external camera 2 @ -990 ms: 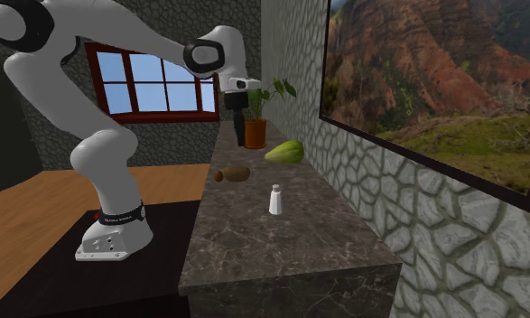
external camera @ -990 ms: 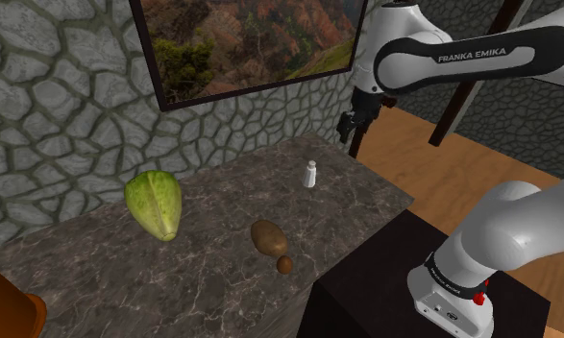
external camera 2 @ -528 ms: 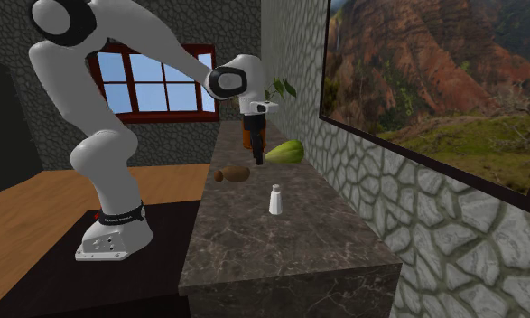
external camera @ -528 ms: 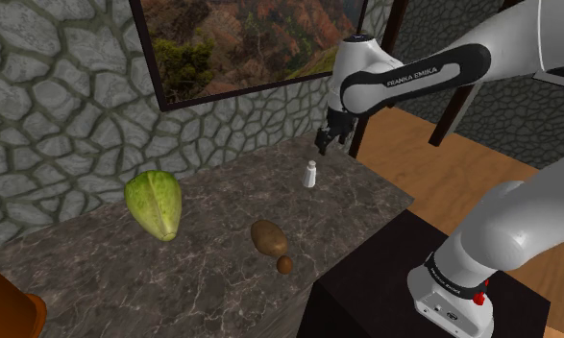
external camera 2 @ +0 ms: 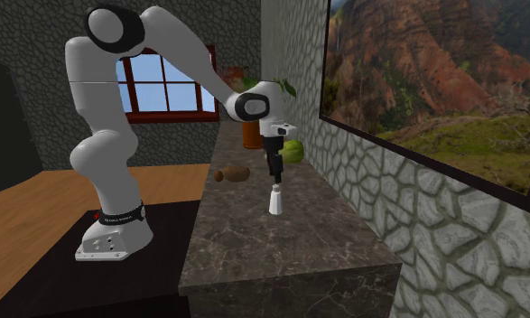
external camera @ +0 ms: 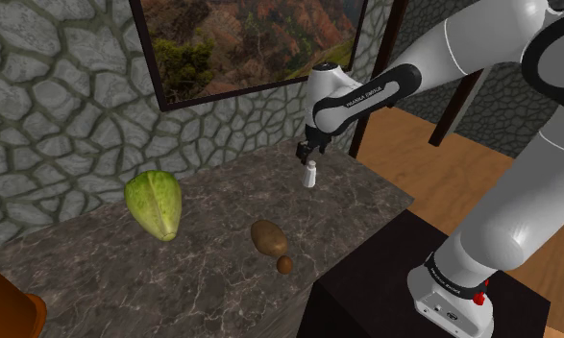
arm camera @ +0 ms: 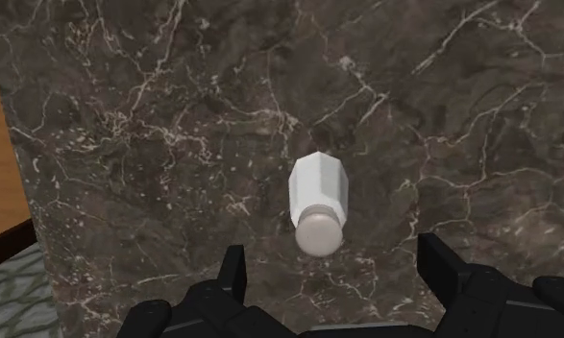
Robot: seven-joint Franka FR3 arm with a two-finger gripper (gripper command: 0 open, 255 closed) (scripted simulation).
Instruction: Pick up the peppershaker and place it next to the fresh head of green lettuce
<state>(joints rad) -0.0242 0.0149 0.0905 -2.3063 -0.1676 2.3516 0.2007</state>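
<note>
On the dark marble counter (external camera: 203, 278), toward the shoulder view's right end, a small white pepper shaker (external camera: 310, 175) is standing upright. It is well apart from the green lettuce (external camera: 156, 204), which is lying farther along by the stone wall. The black gripper (arm camera: 334, 252) is hovering directly above the shaker with its fingers spread wide and gripping nothing; the shaker's cap is sitting just below them, untouched.

The shaker looks tall and narrow, so an off-centre descent could tip it and send it rolling. A grip high on the rounded cap might slip. A low carry could clip the two brown potatoes (external camera: 268, 237) lying roughly between shaker and lettuce.

The one container, a terracotta pot (external camera: 6, 307) at the counter's far end, is holding a leafy plant (external camera 2: 288, 88).
</note>
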